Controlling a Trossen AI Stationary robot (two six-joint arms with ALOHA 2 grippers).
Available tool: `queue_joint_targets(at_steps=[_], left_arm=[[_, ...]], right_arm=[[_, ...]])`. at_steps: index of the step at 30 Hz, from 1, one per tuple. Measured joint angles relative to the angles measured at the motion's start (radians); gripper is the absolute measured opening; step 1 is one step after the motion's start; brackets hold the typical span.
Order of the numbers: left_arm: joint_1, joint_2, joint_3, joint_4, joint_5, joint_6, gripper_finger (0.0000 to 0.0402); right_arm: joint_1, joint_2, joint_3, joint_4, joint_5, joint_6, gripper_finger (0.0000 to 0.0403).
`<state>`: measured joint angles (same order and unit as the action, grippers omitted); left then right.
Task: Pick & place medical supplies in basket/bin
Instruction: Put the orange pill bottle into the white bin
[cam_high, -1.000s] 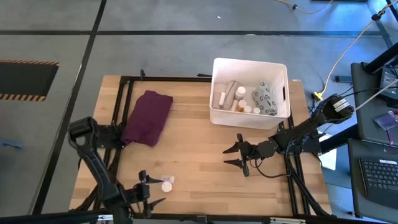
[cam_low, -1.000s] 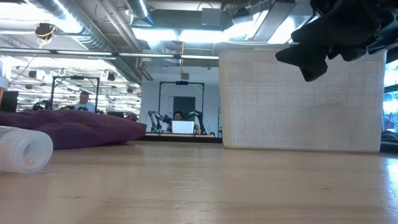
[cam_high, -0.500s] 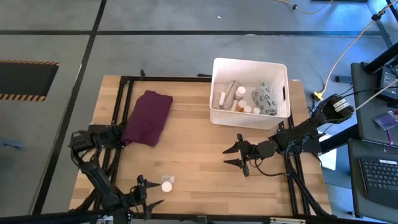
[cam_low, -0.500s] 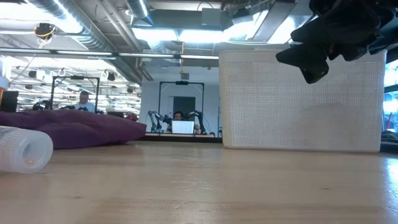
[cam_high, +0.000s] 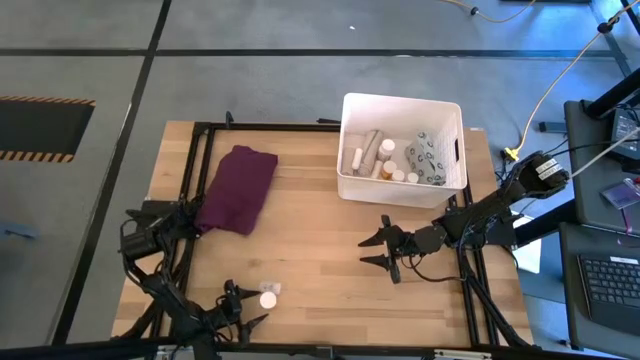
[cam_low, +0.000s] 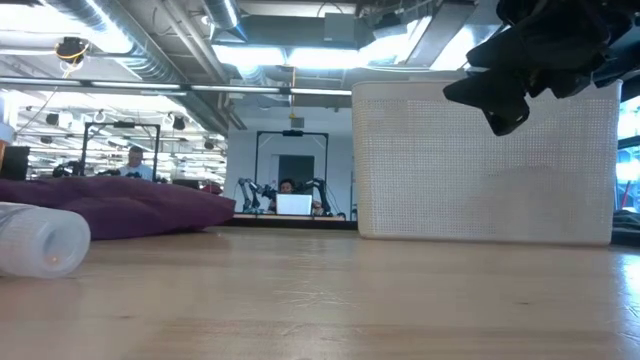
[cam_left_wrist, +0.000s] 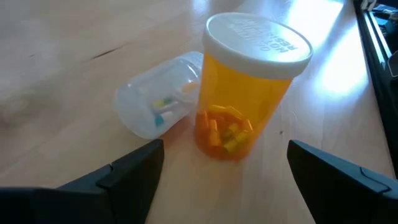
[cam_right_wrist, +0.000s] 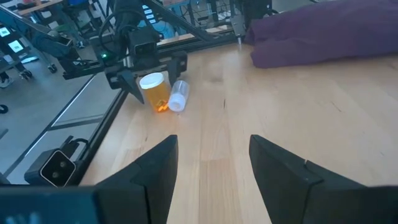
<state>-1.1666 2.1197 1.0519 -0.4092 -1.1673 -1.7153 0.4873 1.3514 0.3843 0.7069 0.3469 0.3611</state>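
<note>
An orange pill bottle (cam_left_wrist: 245, 93) with a white cap stands upright near the table's near edge, and a clear vial (cam_left_wrist: 158, 102) lies on its side against it. Both also show in the high view, the bottle (cam_high: 267, 298), and in the right wrist view, the bottle (cam_right_wrist: 155, 91). My left gripper (cam_left_wrist: 224, 180) is open just short of the bottle, touching nothing. The white tub (cam_high: 402, 105) stands at the far right and holds several white bottles and a grey patterned pouch (cam_high: 425, 156). My right gripper (cam_high: 383, 250) hangs open in front of the tub.
A folded purple cloth (cam_high: 240, 188) lies on the far left part of the table. Bare wood lies between the bottle and the tub. In the low view the vial (cam_low: 40, 240) is at the left and the tub's wall (cam_low: 480, 170) at the right. People sit far behind.
My left arm has folded down, its elbow dropping lower, and its open gripper has edged a little toward the orange bottle near the table's near edge. My right arm has kept still.
</note>
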Motion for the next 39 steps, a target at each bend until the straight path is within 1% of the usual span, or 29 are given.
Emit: queue_joint_targets(at_steps=[24,29,39], left_arm=[[0.027,-0.004,0.001,-0.007,0.024,0.009,0.0333],[0.047,-0.010,-0.002,-0.016,0.032,0.087,0.0333],[0.060,-0.011,-0.002,-0.011,0.024,0.118,0.0333]], right_arm=[[0.000,0.000,0.000,-0.001,0.003,-0.006,0.0200],[0.000,0.000,0.000,-0.001,0.003,-0.006,0.0200],[0.000,0.000,0.000,-0.002,0.003,-0.025,0.0200]])
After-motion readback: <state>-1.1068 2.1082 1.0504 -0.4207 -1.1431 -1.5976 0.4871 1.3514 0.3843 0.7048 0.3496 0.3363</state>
